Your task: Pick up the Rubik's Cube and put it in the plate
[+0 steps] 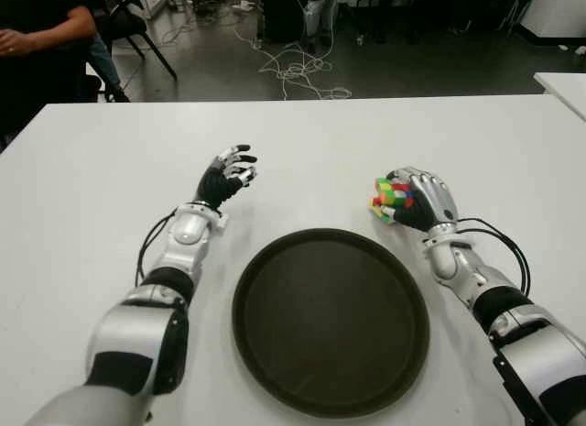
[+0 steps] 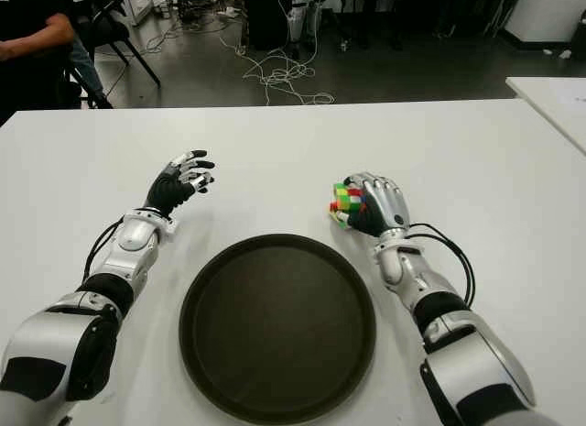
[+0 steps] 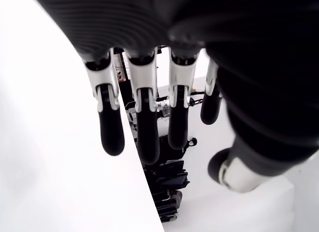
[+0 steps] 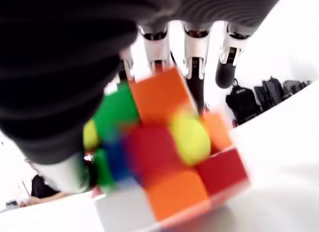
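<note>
The Rubik's Cube [image 1: 388, 199], a mix of green, red, orange and yellow squares, is held in my right hand [image 1: 414, 201] just right of the plate's far rim. In the right wrist view the cube [image 4: 164, 152] fills the palm with fingers [image 4: 194, 67] curled over its far side. The plate [image 1: 330, 321] is a large dark round tray on the white table [image 1: 82, 188] in front of me. My left hand [image 1: 229, 172] hovers to the far left of the plate, fingers relaxed and holding nothing.
A person's arm [image 1: 41, 32] and a chair [image 1: 128, 27] show beyond the table's far left corner. Cables [image 1: 293, 69] lie on the floor behind. Another white table's corner [image 1: 563, 82] is at the far right.
</note>
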You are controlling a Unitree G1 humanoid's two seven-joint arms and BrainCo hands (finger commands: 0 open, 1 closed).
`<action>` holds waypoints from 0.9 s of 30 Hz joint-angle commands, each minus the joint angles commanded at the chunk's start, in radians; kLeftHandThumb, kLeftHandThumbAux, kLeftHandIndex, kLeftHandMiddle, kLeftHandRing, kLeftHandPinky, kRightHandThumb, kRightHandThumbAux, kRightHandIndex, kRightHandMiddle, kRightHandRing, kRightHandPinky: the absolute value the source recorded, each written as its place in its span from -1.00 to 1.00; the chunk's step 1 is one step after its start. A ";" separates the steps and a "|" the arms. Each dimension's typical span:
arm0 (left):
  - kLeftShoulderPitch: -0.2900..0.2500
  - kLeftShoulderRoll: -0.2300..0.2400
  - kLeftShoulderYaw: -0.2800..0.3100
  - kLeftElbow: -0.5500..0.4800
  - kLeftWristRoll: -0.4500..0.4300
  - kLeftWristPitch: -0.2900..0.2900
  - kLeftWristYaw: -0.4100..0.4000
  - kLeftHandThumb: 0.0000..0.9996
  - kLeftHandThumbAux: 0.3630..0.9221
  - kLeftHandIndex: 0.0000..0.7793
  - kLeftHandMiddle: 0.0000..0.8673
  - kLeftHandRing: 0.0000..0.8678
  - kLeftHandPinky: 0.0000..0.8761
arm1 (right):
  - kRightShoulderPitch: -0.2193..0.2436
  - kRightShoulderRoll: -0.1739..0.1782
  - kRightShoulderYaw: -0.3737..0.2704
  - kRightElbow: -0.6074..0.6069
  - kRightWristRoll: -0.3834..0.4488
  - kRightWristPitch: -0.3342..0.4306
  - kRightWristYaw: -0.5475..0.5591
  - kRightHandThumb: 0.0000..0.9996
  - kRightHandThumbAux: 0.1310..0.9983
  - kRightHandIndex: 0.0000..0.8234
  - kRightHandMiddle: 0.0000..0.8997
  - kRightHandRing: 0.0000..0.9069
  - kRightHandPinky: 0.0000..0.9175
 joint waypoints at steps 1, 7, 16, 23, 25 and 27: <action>0.000 0.000 0.000 0.000 0.000 0.000 0.000 -0.57 0.19 -0.51 -0.35 -0.24 -0.13 | -0.001 0.001 -0.002 0.001 0.000 0.000 -0.001 0.65 0.30 -0.08 0.10 -0.03 -0.05; 0.000 -0.001 0.002 0.000 -0.002 -0.002 0.000 -0.56 0.19 -0.50 -0.36 -0.24 -0.12 | -0.008 0.004 -0.017 0.009 0.010 0.008 0.015 0.66 0.30 -0.07 0.10 0.00 -0.09; 0.000 0.000 0.001 -0.001 0.000 -0.001 0.000 -0.55 0.17 -0.50 -0.35 -0.24 -0.13 | -0.009 0.005 -0.021 0.017 0.011 -0.001 -0.010 0.66 0.30 -0.08 0.12 0.03 -0.09; 0.000 0.000 -0.004 -0.003 0.005 0.002 0.008 -0.56 0.21 -0.50 -0.35 -0.25 -0.15 | -0.008 0.000 -0.021 0.020 0.014 -0.029 -0.032 0.67 0.30 -0.08 0.14 0.10 0.05; 0.000 0.001 -0.005 -0.003 0.006 0.004 0.009 -0.57 0.20 -0.51 -0.35 -0.25 -0.15 | -0.009 -0.001 -0.020 0.024 0.013 -0.038 -0.040 0.67 0.30 -0.09 0.14 0.11 0.07; -0.001 0.001 -0.005 -0.003 0.007 0.005 0.010 -0.57 0.19 -0.51 -0.36 -0.25 -0.15 | -0.011 -0.003 -0.019 0.029 0.012 -0.047 -0.048 0.67 0.30 -0.08 0.15 0.16 0.15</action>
